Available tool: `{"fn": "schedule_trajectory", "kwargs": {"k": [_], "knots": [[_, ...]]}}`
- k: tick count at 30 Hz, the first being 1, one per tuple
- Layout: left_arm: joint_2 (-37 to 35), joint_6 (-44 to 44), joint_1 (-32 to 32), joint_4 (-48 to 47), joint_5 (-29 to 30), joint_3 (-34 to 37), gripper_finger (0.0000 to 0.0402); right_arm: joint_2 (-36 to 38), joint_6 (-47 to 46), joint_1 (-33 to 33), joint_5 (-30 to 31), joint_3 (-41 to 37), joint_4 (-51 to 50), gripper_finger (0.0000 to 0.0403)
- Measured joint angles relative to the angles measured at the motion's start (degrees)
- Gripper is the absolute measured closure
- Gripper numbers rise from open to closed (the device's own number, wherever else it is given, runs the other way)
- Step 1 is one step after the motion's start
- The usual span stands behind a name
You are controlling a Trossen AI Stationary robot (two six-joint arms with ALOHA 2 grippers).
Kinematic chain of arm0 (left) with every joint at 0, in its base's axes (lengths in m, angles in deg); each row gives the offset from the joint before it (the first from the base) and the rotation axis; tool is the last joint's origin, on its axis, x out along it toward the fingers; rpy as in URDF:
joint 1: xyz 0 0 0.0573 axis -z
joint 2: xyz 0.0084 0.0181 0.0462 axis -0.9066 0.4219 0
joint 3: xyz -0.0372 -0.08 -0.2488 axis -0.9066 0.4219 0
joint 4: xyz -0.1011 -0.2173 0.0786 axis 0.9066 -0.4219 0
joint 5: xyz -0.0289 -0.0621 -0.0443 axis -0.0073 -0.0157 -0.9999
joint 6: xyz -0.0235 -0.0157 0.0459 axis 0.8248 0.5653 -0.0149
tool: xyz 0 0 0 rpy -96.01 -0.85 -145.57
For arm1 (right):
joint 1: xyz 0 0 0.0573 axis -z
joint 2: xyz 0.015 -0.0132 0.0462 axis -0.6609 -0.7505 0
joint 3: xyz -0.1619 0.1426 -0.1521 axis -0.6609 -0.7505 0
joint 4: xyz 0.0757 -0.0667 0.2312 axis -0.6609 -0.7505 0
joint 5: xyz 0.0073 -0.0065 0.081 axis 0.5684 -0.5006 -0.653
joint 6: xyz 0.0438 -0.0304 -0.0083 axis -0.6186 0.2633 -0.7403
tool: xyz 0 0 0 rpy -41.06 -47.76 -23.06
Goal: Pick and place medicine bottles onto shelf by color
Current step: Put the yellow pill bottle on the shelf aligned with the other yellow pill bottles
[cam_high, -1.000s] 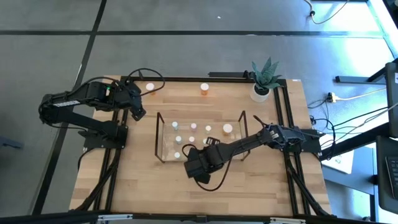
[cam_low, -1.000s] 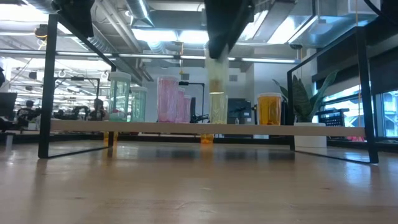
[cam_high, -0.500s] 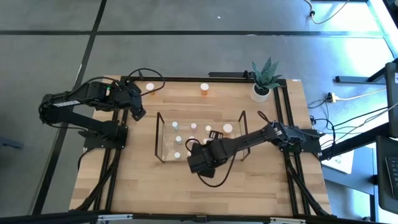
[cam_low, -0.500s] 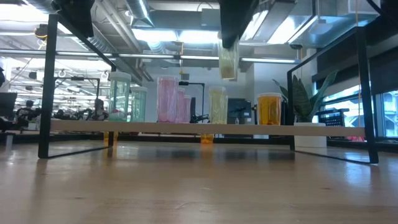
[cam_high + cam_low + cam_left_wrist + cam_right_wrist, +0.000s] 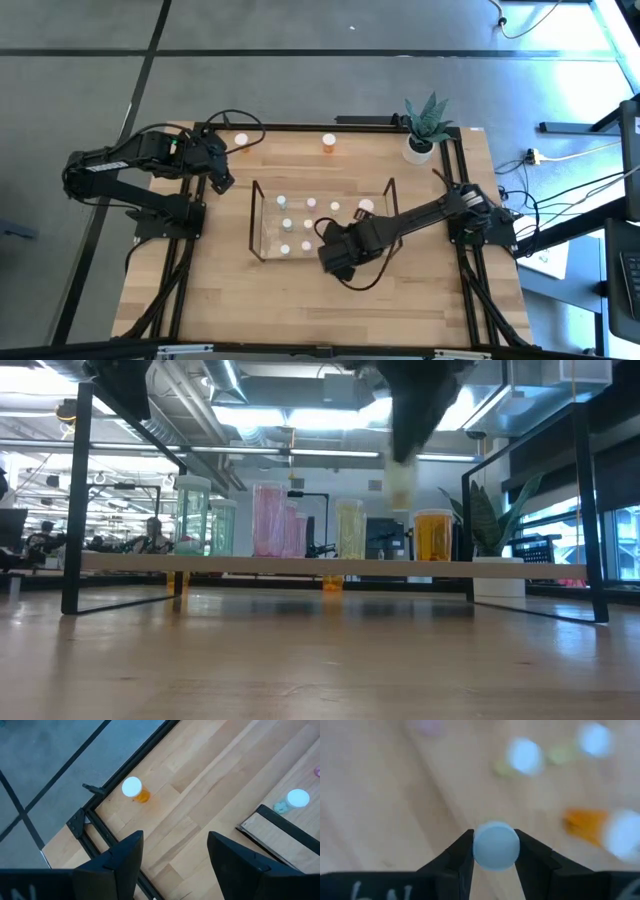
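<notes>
Right gripper [image 5: 494,851] over the shelf [image 5: 258,212], right of its middle; fingers closed on the white cap of a pale yellowish bottle [image 5: 401,484], which hangs clear above the shelf board in the low view. That view shows the bottle blurred, and the gripper above it only as a dark mass cut off at the frame top. Right wrist view: cap [image 5: 495,846] pinched between both fingers; bottle body hidden beneath the cap; everything below is blurred, only white caps, yellowish patches, an orange patch and a pinkish-purple patch discernible. On the shelf, low view, left to right: two greenish bottles [image 5: 193,516], pinkish bottles [image 5: 270,519] bunched so the count is unclear, one yellowish bottle [image 5: 350,528], one orange bottle [image 5: 433,535]. High view shows these only as small white caps. Left gripper [image 5: 172,851] hovers at the far left corner of the table [image 5: 220,290], fingers apart, nothing between them. Two orange bottles stand off the shelf along the far edge: one [image 5: 241,142] near the left gripper, one [image 5: 329,143] further right. A potted plant [image 5: 424,124] sits at the far right corner.
</notes>
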State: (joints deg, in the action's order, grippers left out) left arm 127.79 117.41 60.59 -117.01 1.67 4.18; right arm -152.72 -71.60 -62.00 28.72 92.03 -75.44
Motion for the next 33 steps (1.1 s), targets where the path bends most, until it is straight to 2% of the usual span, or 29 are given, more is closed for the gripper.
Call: {"fn": "schedule_trajectory", "kwargs": {"k": [4, 10, 15, 33], "knots": [[0.01, 0.10, -0.01, 0.00, -0.01, 0.00, 0.0187, 2.38, 3.93, 0.01, -3.13, -5.50, 12.55, 0.0278], [0.10, 0.45, -0.01, 0.04, -0.01, 0.00, 0.0187, 2.26, 4.60, 0.93, -8.78, -10.11, 18.31, 0.0278], [0.11, 0.49, -0.01, 0.07, 0.01, 0.00, 0.0187, 2.09, 7.31, 1.36, -9.53, -10.50, 22.46, 0.0278], [0.10, 0.47, -0.01, 0.15, -0.01, 0.00, 0.0187, 0.73, 9.74, 3.92, -8.08, -10.57, 23.57, 0.0278]]}}
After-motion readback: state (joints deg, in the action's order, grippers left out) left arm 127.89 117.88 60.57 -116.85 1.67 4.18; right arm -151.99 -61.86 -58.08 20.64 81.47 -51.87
